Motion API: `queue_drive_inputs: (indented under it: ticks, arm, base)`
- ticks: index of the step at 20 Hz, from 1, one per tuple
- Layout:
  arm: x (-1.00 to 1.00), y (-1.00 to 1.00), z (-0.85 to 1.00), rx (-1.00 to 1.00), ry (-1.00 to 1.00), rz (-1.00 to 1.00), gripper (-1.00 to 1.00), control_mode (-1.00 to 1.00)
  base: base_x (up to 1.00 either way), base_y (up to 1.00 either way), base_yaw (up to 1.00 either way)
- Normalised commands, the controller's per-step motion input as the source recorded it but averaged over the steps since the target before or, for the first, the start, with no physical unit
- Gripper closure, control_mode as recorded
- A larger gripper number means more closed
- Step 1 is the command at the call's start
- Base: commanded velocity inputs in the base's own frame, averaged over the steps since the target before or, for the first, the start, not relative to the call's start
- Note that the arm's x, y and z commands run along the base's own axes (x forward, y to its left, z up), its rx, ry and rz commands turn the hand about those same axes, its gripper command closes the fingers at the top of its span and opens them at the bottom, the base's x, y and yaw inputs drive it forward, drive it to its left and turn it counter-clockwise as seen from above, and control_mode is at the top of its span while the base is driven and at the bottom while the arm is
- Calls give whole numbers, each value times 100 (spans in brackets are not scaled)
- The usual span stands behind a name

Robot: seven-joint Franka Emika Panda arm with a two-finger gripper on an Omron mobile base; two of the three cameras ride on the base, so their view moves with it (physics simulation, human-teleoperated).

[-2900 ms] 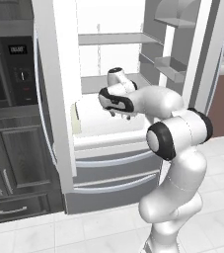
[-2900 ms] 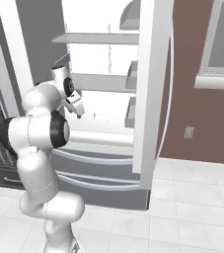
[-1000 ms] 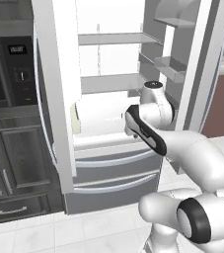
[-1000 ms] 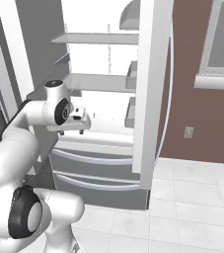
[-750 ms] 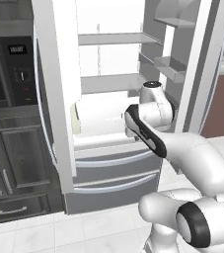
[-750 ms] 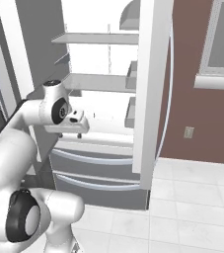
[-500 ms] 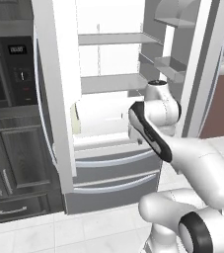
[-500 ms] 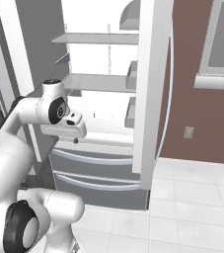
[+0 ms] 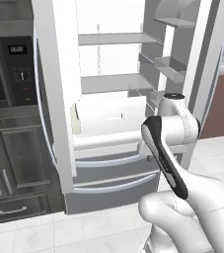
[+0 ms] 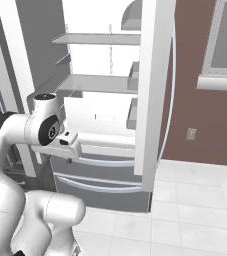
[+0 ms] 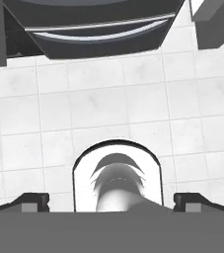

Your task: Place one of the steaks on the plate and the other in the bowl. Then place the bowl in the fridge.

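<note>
We see the claw (image 11: 112, 201) released: in the hand view its two dark fingertips (image 11: 33, 200) stand far apart at the lower corners with nothing between them. It looks straight down at the white floor tiles (image 11: 108, 99). The fridge's lower drawers (image 11: 98, 29) lie at twelve o'clock in that view.

The French-door fridge (image 9: 49, 74) stands open, its white shelves (image 9: 113, 81) lit. On the lowest open level, hard against the left door's edge, a beige-olive sliver shows. We take it for the bowl (image 9: 75, 118), mostly hidden by that door. Whether a steak lies in it we cannot tell from here.

The relation that matters: in the left base view the bowl lies at about nine o'clock from the wrist (image 9: 175, 113), well apart and deeper inside the fridge. The claw meanwhile points toward six o'clock, at the floor, away from the bowl. The bowl is round, so no long axis governs an approach.

With the bowl inside and the claw free, we judge the fridge step done or nearly so. Any further reach would first require turning the hand back up toward the shelf, keeping clear of the right door bins (image 9: 171, 66), which sit close above the wrist.
</note>
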Motion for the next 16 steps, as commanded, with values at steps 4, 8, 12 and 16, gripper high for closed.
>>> queue_drive_inputs:
  ticks: [4,8,12,16]
  arm:
    - [-27,-9,-8,-1,0,-2,-100,-100]
    - [0,-3,-21,0,0,0,-100,-100]
    - [0,0,-4,0,0,0,-100,-100]
    - [0,0,0,0,0,0,-100,-100]
  base:
    - [0,0,0]
    - [0,0,0]
    - [0,0,0]
    - [0,0,0]
